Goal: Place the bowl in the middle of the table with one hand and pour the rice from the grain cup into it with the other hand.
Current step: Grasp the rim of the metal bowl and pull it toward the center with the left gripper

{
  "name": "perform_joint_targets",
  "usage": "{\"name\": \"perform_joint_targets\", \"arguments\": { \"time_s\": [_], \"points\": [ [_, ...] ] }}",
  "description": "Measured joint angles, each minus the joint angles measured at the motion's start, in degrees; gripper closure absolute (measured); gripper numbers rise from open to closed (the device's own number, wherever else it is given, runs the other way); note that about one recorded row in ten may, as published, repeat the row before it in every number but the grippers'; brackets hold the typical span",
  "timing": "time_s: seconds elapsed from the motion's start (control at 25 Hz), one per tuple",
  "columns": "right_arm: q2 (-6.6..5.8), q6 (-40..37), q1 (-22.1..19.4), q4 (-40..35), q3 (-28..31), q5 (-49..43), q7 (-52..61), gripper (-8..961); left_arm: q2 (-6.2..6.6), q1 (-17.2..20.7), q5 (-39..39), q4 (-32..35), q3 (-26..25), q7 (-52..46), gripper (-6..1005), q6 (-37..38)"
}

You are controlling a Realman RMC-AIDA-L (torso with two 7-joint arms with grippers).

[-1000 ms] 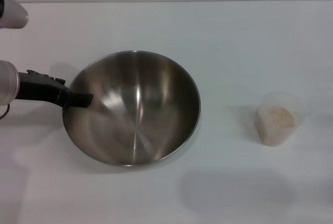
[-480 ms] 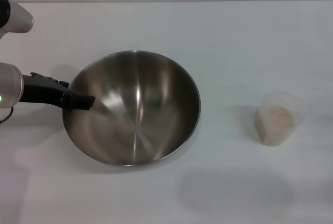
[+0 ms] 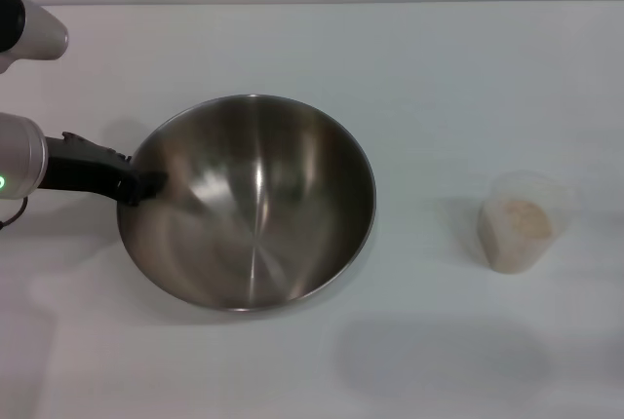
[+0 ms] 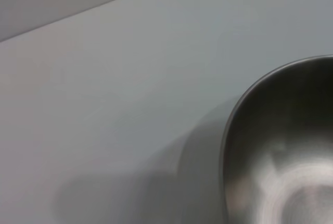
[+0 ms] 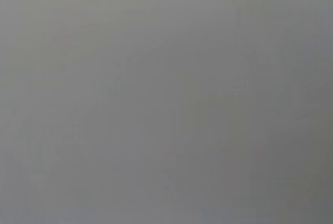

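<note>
With the bowl at frame centre on the tabletop, left tool at its rim, pinch state indeterminate, the grain cup at right remains full of rice; pouring remains.

A wide, shiny stainless-steel mixing bowl sits left of centre on the plain white surface. The left arm's black pincer is at its left rim. Well apart to the right stands a small translucent plastic cup holding beige rice grains.
</note>
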Motion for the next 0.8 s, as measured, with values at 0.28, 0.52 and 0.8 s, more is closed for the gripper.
{"name": "perform_joint_targets", "arguments": {
  "time_s": [0.28, 0.52, 0.8],
  "points": [
    [0.00, -0.2, -0.1, 0.0, 0.0, 0.0, 0.0, 113, -0.02, 0.0, -0.2, -0.5, 0.2, 0.0, 782, -0.1],
    [0.00, -0.5, -0.3, 0.0, 0.0, 0.0, 0.1, 113, 0.00, -0.3, -1.0, -0.6, 0.1, 0.0, 918, -0.4],
    [0.00, -0.5, -0.3, 0.0, -0.7, 0.0, 0.3, 114, 0.06, -1.4, -3.9, -0.6, -0.8, -0.1, 931, -2.1]
  ]
}}
